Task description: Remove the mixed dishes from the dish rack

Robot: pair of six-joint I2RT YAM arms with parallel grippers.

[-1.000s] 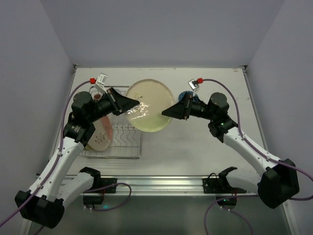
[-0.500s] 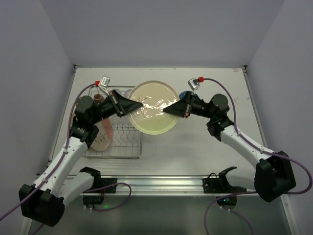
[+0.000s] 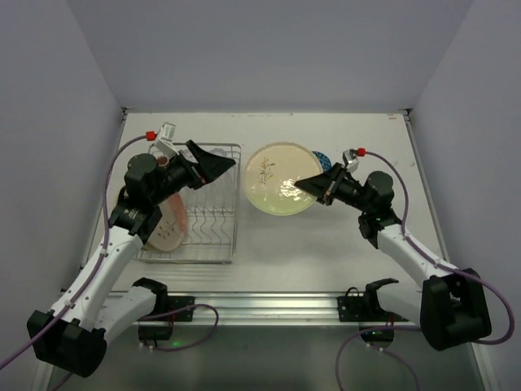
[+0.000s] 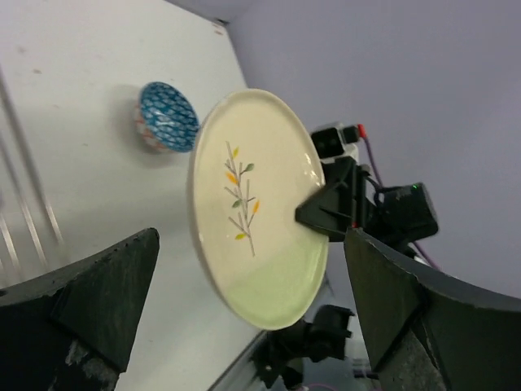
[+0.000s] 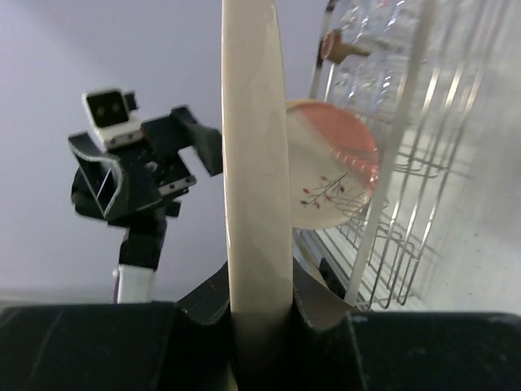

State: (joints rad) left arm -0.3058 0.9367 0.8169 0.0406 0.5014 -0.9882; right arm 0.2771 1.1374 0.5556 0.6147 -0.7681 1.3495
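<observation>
A cream plate (image 3: 279, 181) with a twig pattern hangs over the table right of the dish rack (image 3: 203, 244), held on edge. My right gripper (image 3: 315, 186) is shut on its right rim; in the right wrist view the plate's rim (image 5: 252, 163) runs upright between the jaws. My left gripper (image 3: 215, 162) stands open above the rack's far right corner, apart from the plate, with nothing in it. A pink-tinted plate (image 3: 168, 223) leans in the rack's left side. A brown mug (image 3: 163, 161) sits at its far left. A blue-patterned bowl (image 3: 322, 158) rests on the table behind the held plate.
The rack's wire prongs (image 5: 423, 163) and the pink-tinted plate (image 5: 334, 163) show past the held plate in the right wrist view. The blue bowl (image 4: 167, 116) lies close to the plate's far edge. Walls close in the table on three sides.
My left gripper has opened and let go of the cream plate, staying nearly in place over the rack. My right gripper has shut on the plate and carried it right and lower.
</observation>
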